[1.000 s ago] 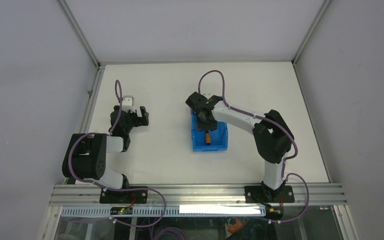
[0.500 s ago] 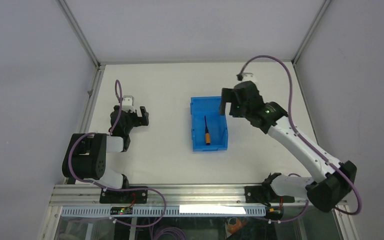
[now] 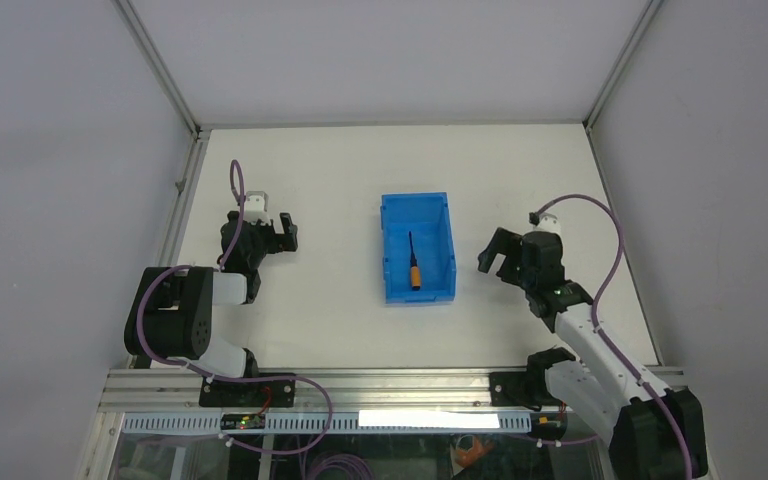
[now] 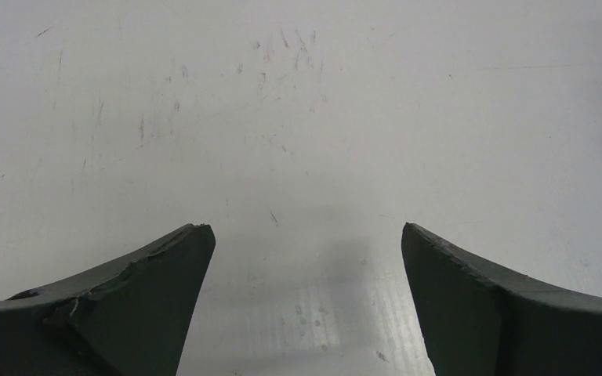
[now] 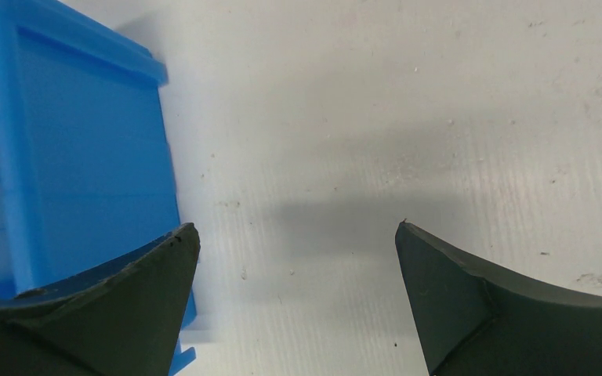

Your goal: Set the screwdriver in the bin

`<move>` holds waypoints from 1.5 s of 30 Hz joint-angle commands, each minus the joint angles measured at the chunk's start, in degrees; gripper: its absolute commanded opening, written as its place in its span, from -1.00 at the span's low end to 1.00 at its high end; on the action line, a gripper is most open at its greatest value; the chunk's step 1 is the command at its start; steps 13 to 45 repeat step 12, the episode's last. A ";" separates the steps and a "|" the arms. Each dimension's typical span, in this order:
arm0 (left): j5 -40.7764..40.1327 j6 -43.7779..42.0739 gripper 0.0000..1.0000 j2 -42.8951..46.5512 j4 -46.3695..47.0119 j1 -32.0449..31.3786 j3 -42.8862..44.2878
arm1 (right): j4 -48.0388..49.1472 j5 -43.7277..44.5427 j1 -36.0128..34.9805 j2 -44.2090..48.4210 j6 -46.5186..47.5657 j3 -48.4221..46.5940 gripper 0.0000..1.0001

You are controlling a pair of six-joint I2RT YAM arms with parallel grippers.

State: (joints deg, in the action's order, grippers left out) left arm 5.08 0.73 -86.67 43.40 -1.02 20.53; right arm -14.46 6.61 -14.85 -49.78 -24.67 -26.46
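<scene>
Withdrawn from above the bin [image 3: 388,250], the right gripper [image 3: 497,258] is now held wide and empty at the bin's 3 o'clock. The screwdriver [image 3: 414,264] is seen lying inside the bin. The left gripper [image 3: 282,232] is spread wide at 9 o'clock over the scuffed white table [image 3: 320,320], which is enclosed by grey walls [image 3: 50,150].

Left arm [image 3: 222,290] and right arm [image 3: 588,338]: white tubular links set between bulky, rounded black joint housings, each bolted down on a flat black base plate [image 3: 245,390]. A purple cable [image 3: 235,185] runs in loose loops along each arm from base to wrist, ending beside a small white block [image 3: 255,205]. Left gripper [image 3: 286,232] and right gripper [image 3: 493,250]: black, two-fingered. Fingers [image 4: 149,305]: dark matte wedges narrowing to blunt tips, with one edge on the left gripper roughened and chipped.
</scene>
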 commanded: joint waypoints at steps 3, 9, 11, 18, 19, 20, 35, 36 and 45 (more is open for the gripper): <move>0.98 0.19 0.98 0.28 3.77 0.31 0.95 | 13.53 -0.08 0.36 2.83 -3.34 6.72 0.98; 0.99 0.15 0.98 0.28 3.72 0.31 0.95 | 18.16 -2.62 0.35 2.32 -1.83 8.64 0.98; 0.98 0.15 0.98 0.28 3.76 0.31 0.91 | 19.26 -3.51 0.35 1.77 -1.63 8.95 0.98; 0.97 0.15 0.98 0.29 3.75 0.31 0.91 | 18.62 -2.98 0.35 1.83 -1.51 8.46 0.98; 0.97 0.15 0.98 0.29 3.75 0.31 0.91 | 18.62 -2.98 0.35 1.83 -1.51 8.46 0.98; 0.97 0.15 0.98 0.29 3.75 0.31 0.91 | 18.62 -2.98 0.35 1.83 -1.51 8.46 0.98; 0.97 0.15 0.98 0.29 3.75 0.31 0.91 | 18.62 -2.98 0.35 1.83 -1.51 8.46 0.98; 0.97 0.15 0.98 0.29 3.75 0.31 0.91 | 18.62 -2.98 0.35 1.83 -1.51 8.46 0.98; 0.97 0.15 0.98 0.29 3.75 0.31 0.91 | 18.62 -2.98 0.35 1.83 -1.51 8.46 0.98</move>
